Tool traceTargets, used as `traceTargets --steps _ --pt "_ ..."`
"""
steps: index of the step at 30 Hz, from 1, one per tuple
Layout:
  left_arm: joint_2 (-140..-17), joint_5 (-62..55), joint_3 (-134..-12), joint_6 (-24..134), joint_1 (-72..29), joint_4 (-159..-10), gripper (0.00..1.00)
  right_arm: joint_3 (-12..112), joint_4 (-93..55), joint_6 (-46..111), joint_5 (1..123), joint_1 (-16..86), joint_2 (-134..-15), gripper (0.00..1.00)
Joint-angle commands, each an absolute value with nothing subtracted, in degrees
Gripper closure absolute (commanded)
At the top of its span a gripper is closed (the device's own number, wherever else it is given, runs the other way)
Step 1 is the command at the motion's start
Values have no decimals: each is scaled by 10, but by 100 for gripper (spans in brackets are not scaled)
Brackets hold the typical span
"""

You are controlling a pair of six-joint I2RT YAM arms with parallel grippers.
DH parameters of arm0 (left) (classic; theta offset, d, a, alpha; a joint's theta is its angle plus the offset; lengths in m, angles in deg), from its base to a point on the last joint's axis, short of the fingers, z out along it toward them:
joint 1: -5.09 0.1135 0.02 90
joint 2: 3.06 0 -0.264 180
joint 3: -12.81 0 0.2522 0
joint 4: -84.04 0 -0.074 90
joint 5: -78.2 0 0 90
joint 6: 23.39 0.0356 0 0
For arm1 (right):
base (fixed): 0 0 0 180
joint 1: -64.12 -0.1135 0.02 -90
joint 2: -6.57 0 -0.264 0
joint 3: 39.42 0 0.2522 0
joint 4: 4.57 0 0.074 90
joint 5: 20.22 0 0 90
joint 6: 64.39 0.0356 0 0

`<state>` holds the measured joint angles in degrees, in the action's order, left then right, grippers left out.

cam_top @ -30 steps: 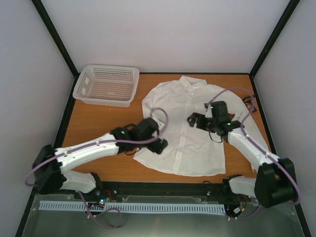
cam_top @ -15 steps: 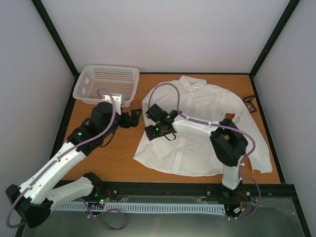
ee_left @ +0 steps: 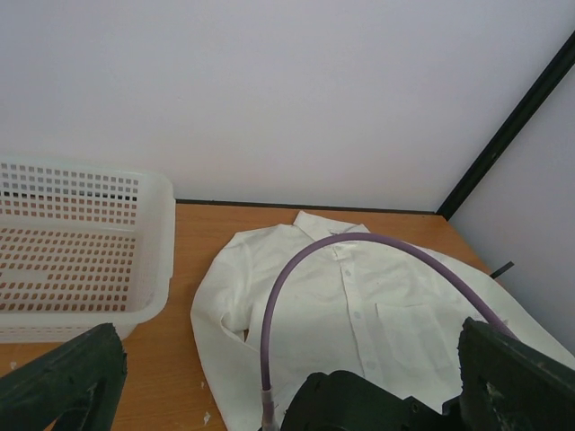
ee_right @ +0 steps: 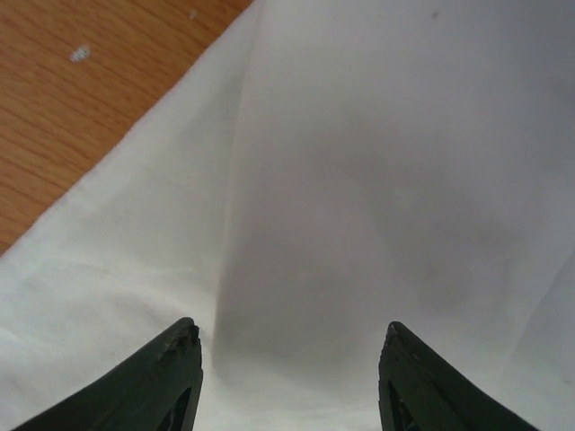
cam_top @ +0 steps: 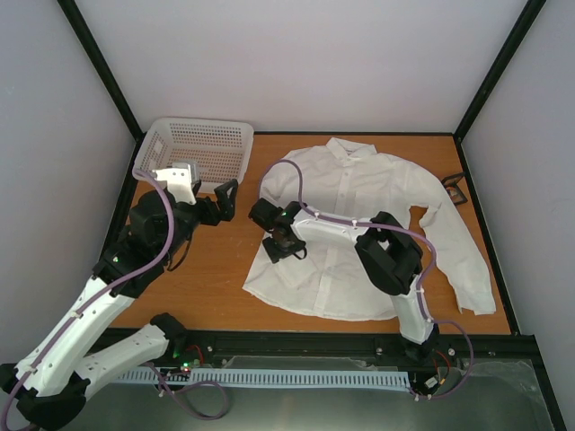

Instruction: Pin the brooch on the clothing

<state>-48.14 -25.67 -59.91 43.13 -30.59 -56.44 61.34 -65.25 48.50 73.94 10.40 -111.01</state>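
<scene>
A white long-sleeved shirt (cam_top: pixel 359 184) is seen spread flat on the table (cam_top: pixel 202 269), with the collar toward the far wall and one sleeve laid out on the side away from the basket. A row of small buttons is shown down the front. A chest pocket can be made out in the left wrist view, and the cloth is lightly creased.

The brooch cannot be made out in any view, so where it lies cannot be told.

The right gripper (cam_top: pixel 278 244) is lowered over the shirt's edge on the side toward the basket (cam_top: pixel 202 123). Its fingers (ee_right: pixel 171 377) are held partway apart, and only bare cloth with a soft fold is seen between them. Whether the tips touch the cloth cannot be told. The left gripper (cam_top: pixel 226 201) is raised just beside the basket with its jaws spread wide and nothing in them.

Part of the shirt front is covered by the right arm and its purple cable (ee_left: pixel 296 278) in the top and left wrist views. The hem is cut off in the left wrist view. A small black frame (cam_top: pixel 455 190) beside the upper part of the laid-out sleeve is too small for detail.
</scene>
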Motion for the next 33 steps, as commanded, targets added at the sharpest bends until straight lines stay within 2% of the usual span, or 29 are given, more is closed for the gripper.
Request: traceTargets --steps 1,4,8,16,20,24,26,29,33 --pt "-477 -271 -603 449 -303 -566 0 645 -668 484 749 90 -1131 44" --pt "-474 -273 -601 450 -303 -565 0 663 -674 484 747 88 -1148 44" --pt "-472 -272 -600 453 -302 -564 0 676 -678 490 758 87 -1165 56" --pt "-462 -283 -605 462 -302 -559 0 686 -668 498 724 85 -1102 96" --pt "-459 -286 -600 462 -302 -563 0 644 -580 521 658 90 -1021 97" --pt "-460 -274 -592 452 -302 -563 0 521 -379 623 533 132 -912 98" --pt "-461 -264 -587 445 -302 -562 0 387 -235 713 497 162 -840 97" --pt "-459 -250 -576 430 -302 -563 0 206 -81 858 514 216 -732 97" --pt "-475 -208 -546 416 -302 -579 0 39 -43 953 574 263 -627 97"
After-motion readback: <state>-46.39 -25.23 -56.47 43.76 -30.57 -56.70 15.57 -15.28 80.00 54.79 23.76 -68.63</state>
